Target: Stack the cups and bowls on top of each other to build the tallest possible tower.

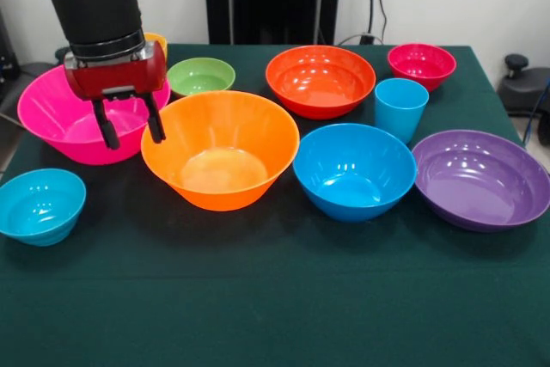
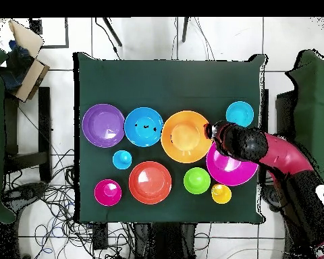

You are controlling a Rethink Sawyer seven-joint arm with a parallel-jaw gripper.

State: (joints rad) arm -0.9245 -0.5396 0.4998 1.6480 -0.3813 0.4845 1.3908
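Ten bright plastic pieces are sitting apart and unstacked on the dark green table [image 1: 275, 298], every one upright with its mouth facing up. In the front view the large orange bowl [image 1: 220, 149] is standing at the centre, with the large pink bowl [image 1: 82, 118] touching its left side, the small teal bowl [image 1: 40, 204] alone at the near left, and the small green bowl [image 1: 201, 76] behind. The red-orange bowl [image 1: 320, 80] and the small magenta bowl [image 1: 421, 64] are lining the back edge, while the blue bowl [image 1: 354, 169] and the purple bowl [image 1: 481, 178] are filling the right front. The light blue cup [image 1: 400, 107] is standing on its base between the red-orange, blue and purple bowls, its long axis vertical; the yellow-orange cup [image 1: 157, 40] is showing only a sliver of rim behind the arm. The red and black arm is coming down at the left, and the gripper [image 1: 130, 122] is hanging with its two black fingers [image 1: 106, 126] spread and holding nothing, over the spot where the pink and orange rims meet. The arm is hiding part of the pink bowl. From overhead, the gripper [image 2: 210, 129] is sitting at the orange bowl's [image 2: 185, 135] edge, beside the pink bowl [image 2: 231, 167].
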